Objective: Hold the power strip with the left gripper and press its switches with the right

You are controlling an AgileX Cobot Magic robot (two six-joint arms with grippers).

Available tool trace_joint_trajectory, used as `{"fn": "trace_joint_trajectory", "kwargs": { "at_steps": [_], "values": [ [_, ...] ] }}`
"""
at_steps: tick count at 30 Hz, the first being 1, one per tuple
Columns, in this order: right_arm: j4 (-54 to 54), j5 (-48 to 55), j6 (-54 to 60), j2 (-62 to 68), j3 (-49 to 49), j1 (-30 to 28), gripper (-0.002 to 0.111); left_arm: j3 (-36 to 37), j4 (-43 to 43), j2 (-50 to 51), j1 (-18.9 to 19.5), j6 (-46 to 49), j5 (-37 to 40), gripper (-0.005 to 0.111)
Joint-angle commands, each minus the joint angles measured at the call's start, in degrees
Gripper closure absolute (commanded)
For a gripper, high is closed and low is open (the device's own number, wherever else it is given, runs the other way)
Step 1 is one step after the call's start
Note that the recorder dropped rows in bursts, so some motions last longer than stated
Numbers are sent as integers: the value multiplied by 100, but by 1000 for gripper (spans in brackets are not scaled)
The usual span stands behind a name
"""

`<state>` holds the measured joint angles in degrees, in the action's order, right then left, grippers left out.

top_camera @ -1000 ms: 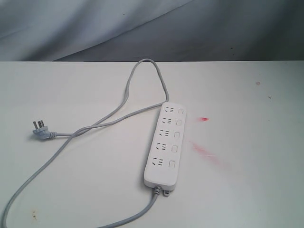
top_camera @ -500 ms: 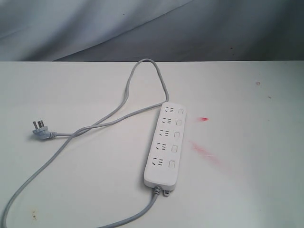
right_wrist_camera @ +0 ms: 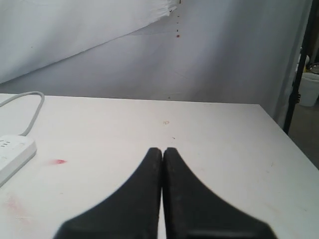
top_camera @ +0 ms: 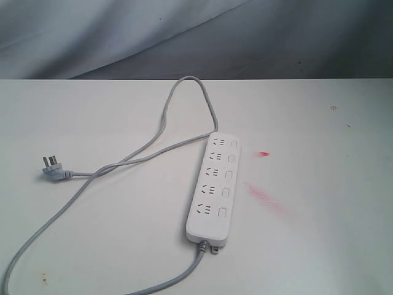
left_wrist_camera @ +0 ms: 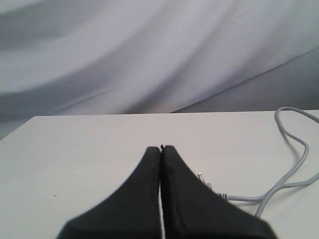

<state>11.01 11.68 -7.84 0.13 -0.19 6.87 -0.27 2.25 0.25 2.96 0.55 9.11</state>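
The white power strip (top_camera: 214,187) lies flat near the middle of the table, its five small switches (top_camera: 226,192) in a row along its right side. Its grey cord (top_camera: 153,144) loops toward the back and runs to the plug (top_camera: 51,168) at the left. Neither arm shows in the exterior view. In the left wrist view my left gripper (left_wrist_camera: 160,148) is shut and empty, with the plug (left_wrist_camera: 202,178) and cord (left_wrist_camera: 291,167) just beyond it. In the right wrist view my right gripper (right_wrist_camera: 162,150) is shut and empty, well apart from the power strip's end (right_wrist_camera: 12,152).
Red smears (top_camera: 265,196) mark the white table (top_camera: 319,246) right of the strip. A grey cloth backdrop (top_camera: 184,37) hangs behind the table's far edge. A dark stand and a white bin (right_wrist_camera: 308,89) sit past the table's side in the right wrist view.
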Motion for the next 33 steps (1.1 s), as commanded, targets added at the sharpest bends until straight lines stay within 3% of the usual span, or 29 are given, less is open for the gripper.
{"fn": "trace_joint_trajectory", "kwargs": {
  "at_steps": [1, 33],
  "values": [
    [-414, 11, 502, -13, 19, -31, 108, 27, 7, -25, 16, 4, -18, 107],
    [-765, -21, 784, -13, 19, -230, 108, 27, 7, -25, 16, -6, -18, 107]
  ]
}}
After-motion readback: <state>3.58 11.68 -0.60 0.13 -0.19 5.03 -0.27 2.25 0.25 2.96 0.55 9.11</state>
